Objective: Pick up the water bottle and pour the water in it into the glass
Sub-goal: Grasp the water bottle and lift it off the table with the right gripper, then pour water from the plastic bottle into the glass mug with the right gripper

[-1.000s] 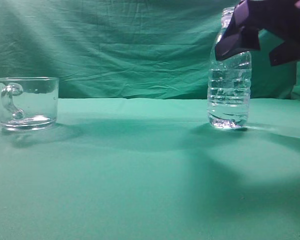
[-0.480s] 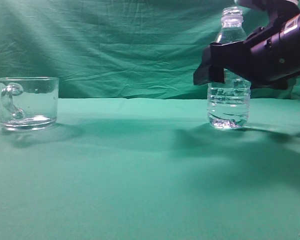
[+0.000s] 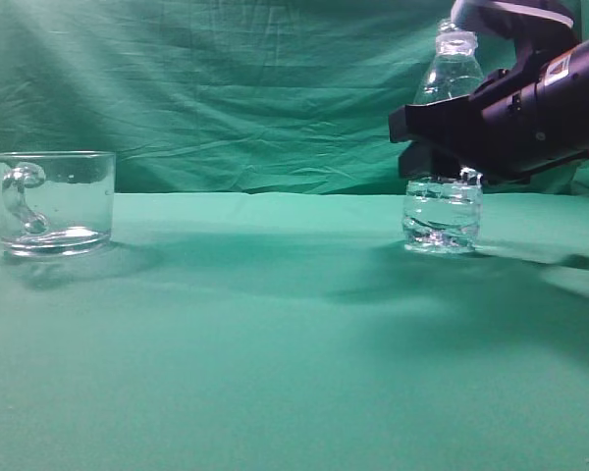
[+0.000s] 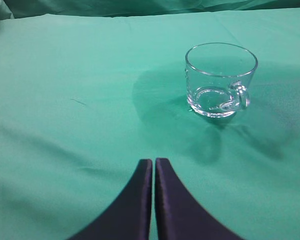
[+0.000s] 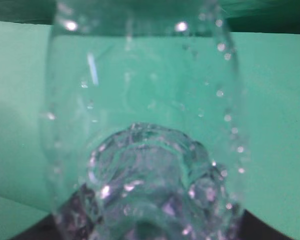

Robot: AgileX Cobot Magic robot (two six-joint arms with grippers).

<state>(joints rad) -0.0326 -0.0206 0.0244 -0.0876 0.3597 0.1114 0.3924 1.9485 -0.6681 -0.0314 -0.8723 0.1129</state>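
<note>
Since half a second ago your right gripper (image 3: 452, 147) has closed in across the middle of the bottle (image 3: 444, 211), which stands about upright on the green cloth (image 3: 275, 334) at the right; whether the jaws are actually pressing its sides you cannot tell, as the right wrist view is filled by the blurred bottle, water (image 5: 145, 190) low inside. Your left gripper (image 4: 154, 167) has its fingers pressed together, holding nothing; the glass (image 4: 220, 80) stands upright beyond it, well apart from the bottle.

Dim, green-tinted light casts soft shadows on the cloth (image 3: 275, 343); the right wrist close-up is blurred.
</note>
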